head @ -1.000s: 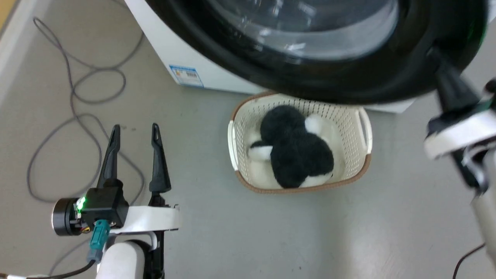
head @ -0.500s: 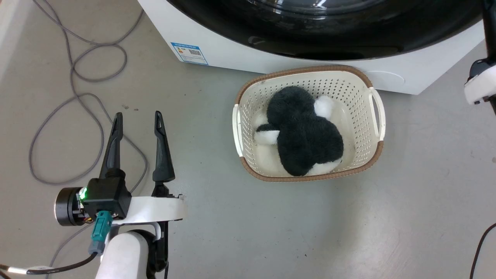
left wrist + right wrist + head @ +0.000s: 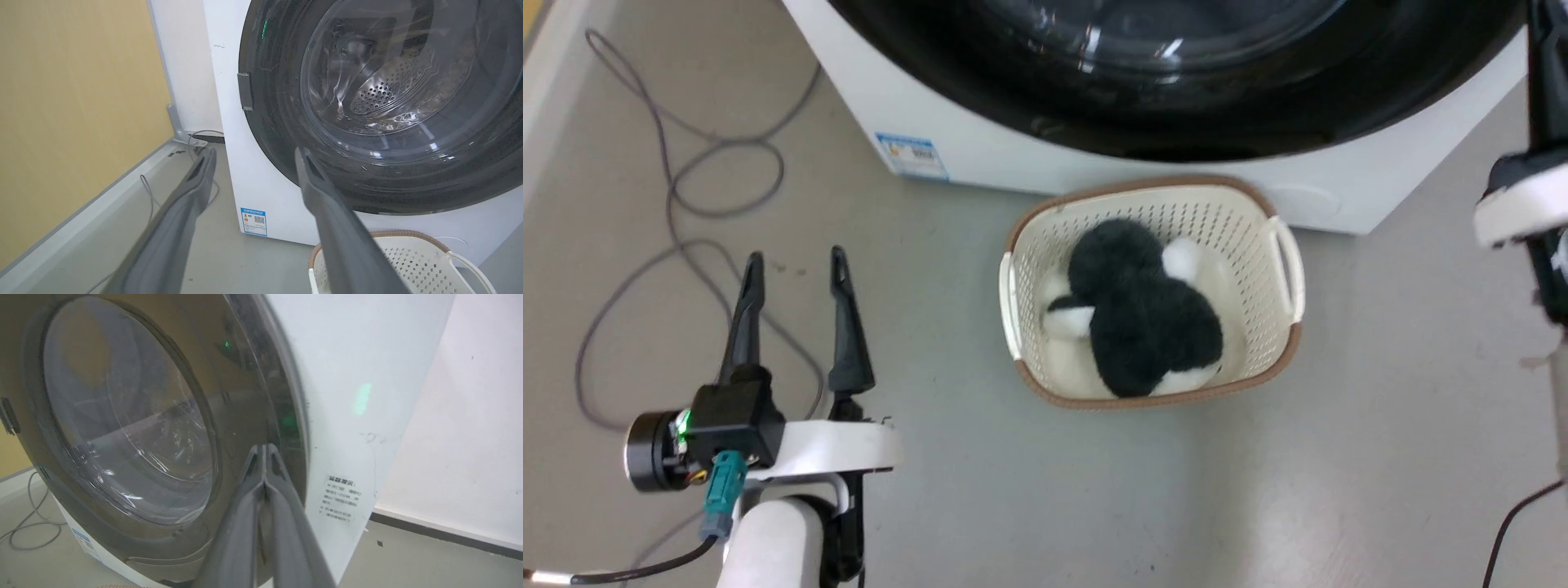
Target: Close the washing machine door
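Grey floor, washing machine. Door lies against its front. Your right gripper: jaws pressed together at the rim; left gripper: jaws apart. Light push: latch may miss, door rebounds.

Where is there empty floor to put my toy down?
The floor is bare on the robot's side of the basket, and between the basket and the left gripper. It is crowded left of that gripper, where a grey cable loops, and tight between basket and washing machine.
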Tool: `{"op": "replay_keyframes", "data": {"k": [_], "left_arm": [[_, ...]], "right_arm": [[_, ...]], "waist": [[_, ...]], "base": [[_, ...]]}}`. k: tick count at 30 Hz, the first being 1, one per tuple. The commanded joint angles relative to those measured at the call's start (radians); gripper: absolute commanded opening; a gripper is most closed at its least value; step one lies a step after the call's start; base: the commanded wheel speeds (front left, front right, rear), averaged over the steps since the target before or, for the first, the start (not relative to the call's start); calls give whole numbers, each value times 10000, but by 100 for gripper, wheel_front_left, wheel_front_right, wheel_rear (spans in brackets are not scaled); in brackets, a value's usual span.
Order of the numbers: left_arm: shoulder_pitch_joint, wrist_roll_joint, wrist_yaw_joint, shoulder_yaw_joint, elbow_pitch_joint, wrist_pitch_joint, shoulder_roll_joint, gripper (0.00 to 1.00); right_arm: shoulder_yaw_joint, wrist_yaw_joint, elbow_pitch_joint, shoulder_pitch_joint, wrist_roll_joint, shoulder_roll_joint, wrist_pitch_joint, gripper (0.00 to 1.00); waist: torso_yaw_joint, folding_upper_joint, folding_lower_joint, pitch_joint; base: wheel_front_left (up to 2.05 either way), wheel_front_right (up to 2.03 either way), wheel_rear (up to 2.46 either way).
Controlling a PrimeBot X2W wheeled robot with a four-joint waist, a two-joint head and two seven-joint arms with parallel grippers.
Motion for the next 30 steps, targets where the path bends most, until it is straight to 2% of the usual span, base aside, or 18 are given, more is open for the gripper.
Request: {"op": "replay_keyframes", "data": {"k": [1, 8, 18, 19, 20, 21, 30], "left_arm": [[129, 74, 44, 64, 47, -43, 3, 100], [608, 286, -91, 349, 253, -44, 20, 100], [1283, 453, -231, 457, 467, -44, 32, 100], [1354, 462, -235, 459, 481, -44, 31, 100], [1433, 477, -242, 462, 498, -44, 35, 100], [1513, 503, -245, 461, 518, -44, 45, 100], [2206, 564, -323, 396, 586, -44, 83, 100]], "right_arm": [[-59, -9, -220, 266, -120, 120, -32, 0], [-176, -9, -2160, 2179, -658, 1158, -32, 0], [-152, -9, -3668, 4724, -669, 2181, -32, 1], [-184, -9, -3722, 4972, -631, 2246, -32, 29], [-228, -9, -3776, 5199, -583, 2305, -32, 74], [-288, -9, -3827, 5413, -524, 2354, -32, 100], [-279, -9, -3946, 7089, 183, 2451, -32, 100]], "waist": [[-179, 0, 0, -333], [-631, 0, 0, -1362], [-1087, 0, 0, -2288], [-1118, 0, 0, -2371], [-1156, 0, 0, -2457], [-1189, 0, 0, -2540], [-1371, 0, 0, -3260]], "base": [[0, 0, 0], [0, 0, 0], [0, 0, 0], [0, 0, 0], [0, 0, 0], [0, 0, 0], [0, 0, 0]]}}
